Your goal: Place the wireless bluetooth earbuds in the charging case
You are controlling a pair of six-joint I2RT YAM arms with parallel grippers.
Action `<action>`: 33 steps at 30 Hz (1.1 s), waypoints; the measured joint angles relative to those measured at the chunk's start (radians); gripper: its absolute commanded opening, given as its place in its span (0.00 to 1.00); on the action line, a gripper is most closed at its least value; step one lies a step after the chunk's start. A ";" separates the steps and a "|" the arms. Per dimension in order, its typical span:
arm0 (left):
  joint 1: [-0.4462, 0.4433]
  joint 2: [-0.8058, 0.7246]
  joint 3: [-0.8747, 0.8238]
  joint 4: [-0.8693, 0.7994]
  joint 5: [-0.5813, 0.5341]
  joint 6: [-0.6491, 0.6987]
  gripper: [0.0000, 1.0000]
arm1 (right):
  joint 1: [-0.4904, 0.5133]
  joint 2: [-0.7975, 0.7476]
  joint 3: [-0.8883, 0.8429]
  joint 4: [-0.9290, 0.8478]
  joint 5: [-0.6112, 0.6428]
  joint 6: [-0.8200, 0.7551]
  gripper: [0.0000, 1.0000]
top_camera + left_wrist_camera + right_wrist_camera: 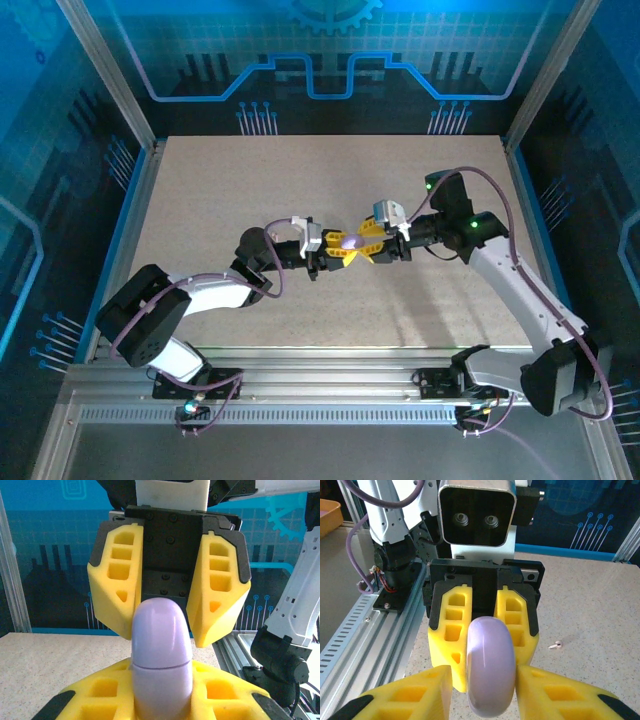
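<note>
Above the middle of the speckled beige tabletop (pixel 220 200), the smooth lavender rounded plastic charging case (pixel 350 241) hangs between both grippers — the left gripper (pixel 330 251) at its 9 o'clock pinches it between yellow fingers (pixel 100 695), while the right gripper (pixel 378 243) at 3 o'clock closes its own fingers (pixel 415 695) against its sides.

This is a robot test cell in a lab, not a home or shop. A speckled beige worktop (pixel 300 200) fills the middle of the frame, fenced by aluminium posts (pixel 105 70) at upper left and right. Blue circuit-pattern panels (pixel 320 60) line the top and sides. A slotted aluminium rail (pixel 320 395) along the bottom carries two bolted arm bases.
</note>
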 measured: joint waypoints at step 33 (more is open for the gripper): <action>0.046 0.089 -0.051 -0.013 -0.228 0.038 0.63 | -0.183 0.212 0.086 -0.125 0.246 -0.018 0.18</action>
